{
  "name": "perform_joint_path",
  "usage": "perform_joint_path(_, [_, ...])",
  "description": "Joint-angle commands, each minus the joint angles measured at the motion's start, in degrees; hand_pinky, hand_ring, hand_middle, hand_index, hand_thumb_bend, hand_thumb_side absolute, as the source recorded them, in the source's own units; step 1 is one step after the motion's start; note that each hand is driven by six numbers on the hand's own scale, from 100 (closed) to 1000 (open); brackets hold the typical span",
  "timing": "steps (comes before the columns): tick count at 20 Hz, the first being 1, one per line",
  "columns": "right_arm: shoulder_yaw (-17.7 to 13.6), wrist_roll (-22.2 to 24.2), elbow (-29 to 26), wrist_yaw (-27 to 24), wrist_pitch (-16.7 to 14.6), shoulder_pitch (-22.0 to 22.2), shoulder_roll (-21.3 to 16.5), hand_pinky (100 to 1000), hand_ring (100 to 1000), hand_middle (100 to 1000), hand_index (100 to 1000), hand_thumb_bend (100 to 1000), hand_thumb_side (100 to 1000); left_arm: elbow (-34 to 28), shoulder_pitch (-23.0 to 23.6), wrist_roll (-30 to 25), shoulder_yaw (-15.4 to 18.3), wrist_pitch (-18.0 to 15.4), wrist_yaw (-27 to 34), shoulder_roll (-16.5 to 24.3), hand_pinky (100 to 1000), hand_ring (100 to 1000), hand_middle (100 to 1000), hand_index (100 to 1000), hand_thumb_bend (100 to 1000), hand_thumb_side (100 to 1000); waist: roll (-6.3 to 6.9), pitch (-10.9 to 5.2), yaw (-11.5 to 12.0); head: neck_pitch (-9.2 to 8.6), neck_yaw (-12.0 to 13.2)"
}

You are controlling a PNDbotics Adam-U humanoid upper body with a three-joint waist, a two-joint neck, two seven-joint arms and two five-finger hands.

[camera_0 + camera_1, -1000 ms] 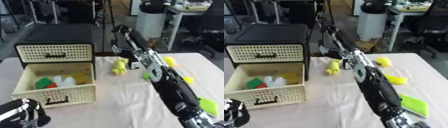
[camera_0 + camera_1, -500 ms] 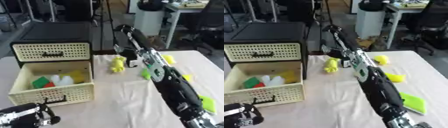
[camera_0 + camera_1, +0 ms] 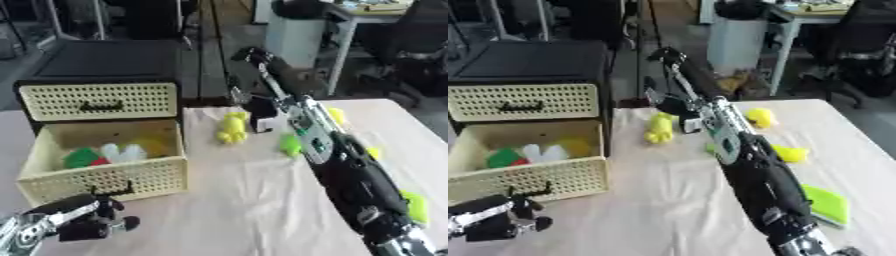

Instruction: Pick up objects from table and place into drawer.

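The right arm (image 3: 341, 165) extended across the table (image 3: 254, 200) toward its far side. The right hand (image 3: 260, 107) hung high above the table; whether its fingers were open or closed could not be told. The left hand (image 3: 83, 225) showed at the lower left corner, fingers open and holding nothing. The lower drawer (image 3: 105, 177) stood open, containing green, red, white and yellow items. Other yellow and green objects (image 3: 761, 117) lay on the table right of the arm.
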Motion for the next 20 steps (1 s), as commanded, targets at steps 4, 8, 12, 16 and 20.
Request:
perform_joint_path(4, [-0.5, -0.1, -1.5, -0.3, 0.1, -1.1, -0.8, 882, 838, 795, 828, 100, 458, 3.3, -2.8, 7.7, 4.8, 1.1, -5.6, -0.4, 763, 833, 906, 913, 520, 1000, -0.01, -0.38, -0.2, -0.41, 0.2])
perform_joint_path(8, [-0.4, -0.1, -1.5, -0.4, 0.0, -1.0, -0.7, 883, 838, 795, 829, 100, 460, 5.5, -4.2, 11.8, 7.6, 2.6, -7.2, -0.4, 752, 825, 899, 906, 515, 1000, -0.13, -0.32, -0.4, -0.62, 0.3])
perform_joint_path(12, [-0.3, 0.0, -1.5, -0.3, -0.2, -1.0, -0.4, 883, 838, 794, 829, 100, 461, 8.5, -6.2, 14.6, 9.3, 3.3, -8.3, -0.8, 749, 822, 894, 902, 515, 1000, -0.29, -0.15, -0.9, -0.95, 0.7])
perform_joint_path(16, [-0.1, 0.0, -1.7, -0.3, -0.5, -1.2, -0.1, 883, 837, 794, 829, 100, 462, 11.7, -8.1, 16.7, 10.3, 3.4, -10.2, -1.4, 751, 822, 891, 900, 517, 1000, -0.54, 0.25, -1.7, -1.35, 1.1])
perform_joint_path(20, [0.0, 0.0, -1.8, -0.3, -0.6, -1.6, 0.2, 884, 837, 793, 829, 100, 463, 14.5, -9.8, 18.9, 11.5, 3.7, -12.0, -2.1, 748, 819, 888, 897, 518, 1000, -0.72, 0.79, -2.6, -1.7, 1.4])
